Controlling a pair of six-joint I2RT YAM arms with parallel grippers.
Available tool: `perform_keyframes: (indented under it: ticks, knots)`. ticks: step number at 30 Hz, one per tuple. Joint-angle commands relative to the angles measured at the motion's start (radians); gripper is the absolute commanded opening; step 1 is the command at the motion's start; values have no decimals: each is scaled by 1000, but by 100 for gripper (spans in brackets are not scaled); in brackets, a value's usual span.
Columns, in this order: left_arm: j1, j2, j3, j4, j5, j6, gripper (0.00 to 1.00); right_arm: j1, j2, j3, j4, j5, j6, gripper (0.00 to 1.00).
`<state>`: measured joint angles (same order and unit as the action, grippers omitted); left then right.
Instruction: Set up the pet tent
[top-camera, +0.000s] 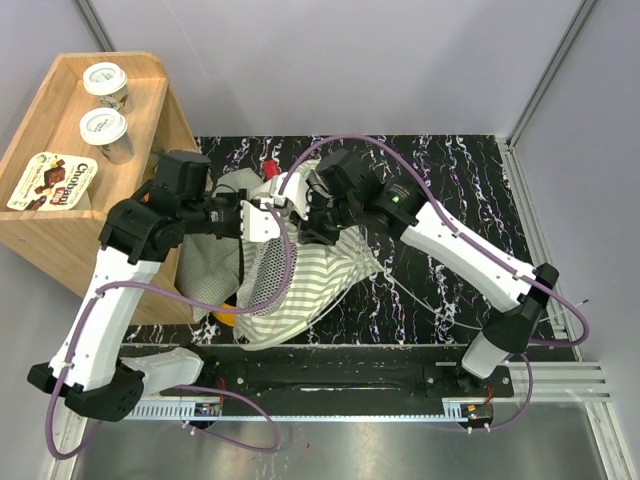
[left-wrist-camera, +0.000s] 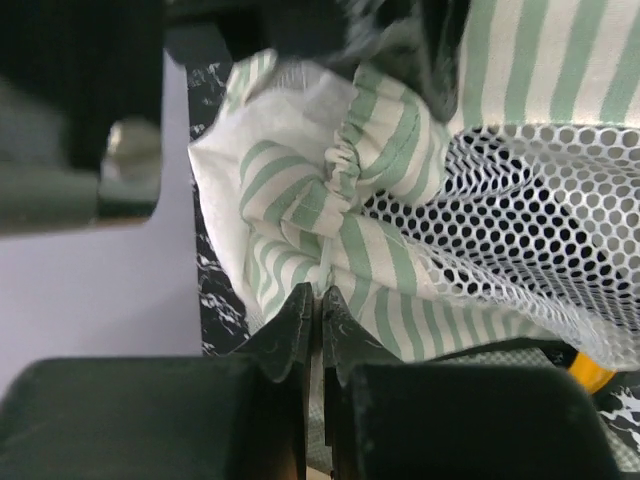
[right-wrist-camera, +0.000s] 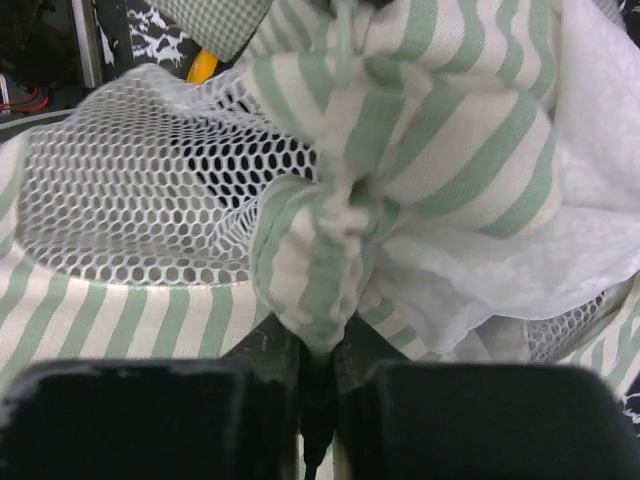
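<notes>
The pet tent (top-camera: 300, 285) is a crumpled heap of green-and-white striped fabric with a white mesh window (top-camera: 268, 265), on the black marbled table. Both grippers hold it up at its top middle. My left gripper (top-camera: 262, 218) is shut on a thin tie string on the striped fabric (left-wrist-camera: 320, 240), beside the mesh (left-wrist-camera: 520, 230). My right gripper (top-camera: 318, 222) is shut on a bunched striped fold (right-wrist-camera: 330, 270), with mesh (right-wrist-camera: 130, 190) to its left and white lace (right-wrist-camera: 540, 250) to its right. The poles are hidden.
A wooden shelf (top-camera: 60, 230) stands at the left with two cups (top-camera: 107, 85) and a Chobani pack (top-camera: 52, 182) on it. A yellow thing (top-camera: 226, 317) and a small-checked cushion (top-camera: 205, 265) lie under the tent. A thin white cord (top-camera: 440, 315) runs on the table (top-camera: 440, 170) at right.
</notes>
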<state>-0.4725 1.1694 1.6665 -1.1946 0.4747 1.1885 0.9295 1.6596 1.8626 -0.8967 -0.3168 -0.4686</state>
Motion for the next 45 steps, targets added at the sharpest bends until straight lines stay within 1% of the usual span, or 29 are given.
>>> perform_keyframes:
  ticks: [1, 2, 4, 7, 10, 11, 13, 15, 16, 18, 22, 25, 29, 31, 33, 36, 39, 43, 45]
  knots:
    - [44, -16, -94, 188, 93, -121, 0, 9, -101, -74, 174, 50, 11, 25]
    - [70, -20, -114, 205, 59, -119, 0, 5, -122, -103, 182, 59, 19, 34]
    - [98, -31, -148, 231, 10, -103, 0, -11, -173, -166, 211, 84, 42, 49]
    - [136, -37, -183, 233, -4, -69, 0, -64, -234, -226, 216, 70, 85, 64]
    - [164, -48, -211, 237, -5, -49, 0, -109, -308, -267, 213, 41, 96, 72]
    - [170, -50, -217, 242, -7, -47, 0, -116, -329, -270, 205, 19, 94, 75]
    - [175, -48, -231, 247, -7, -46, 0, -120, -354, -255, 168, 4, 81, 78]
    - [178, -50, -240, 251, -5, -47, 0, -121, -350, -215, 110, 30, 68, 80]
    - [176, -51, -241, 253, 1, -47, 0, -121, -345, -195, 84, 56, 64, 84]
    - [181, -51, -247, 257, 11, -50, 0, -130, -348, -184, 42, 93, 48, 85]
    - [186, -59, -261, 260, 16, -52, 0, -169, -405, -203, 2, 100, 30, 85]
    - [190, -65, -271, 260, 13, -47, 0, -199, -455, -239, -28, 172, 5, 84]
    - [193, -70, -283, 260, 25, -43, 0, -279, -538, -308, 21, 180, -8, 82]
    - [193, -73, -289, 265, 31, -41, 0, -296, -554, -351, 53, 234, -36, 81]
    - [195, -76, -297, 268, 35, -43, 0, -329, -546, -384, 58, 242, -60, 81]
    - [193, -85, -303, 268, 42, -44, 0, -383, -532, -414, 99, 188, -91, 80]
    - [193, -93, -301, 265, 50, -43, 0, -389, -517, -479, 200, 222, -157, 80]
    - [193, -99, -298, 251, 56, -40, 0, -405, -459, -474, 205, 210, -206, 79]
    - [193, -102, -300, 247, 62, -40, 0, -408, -423, -474, 197, 202, -234, 75]
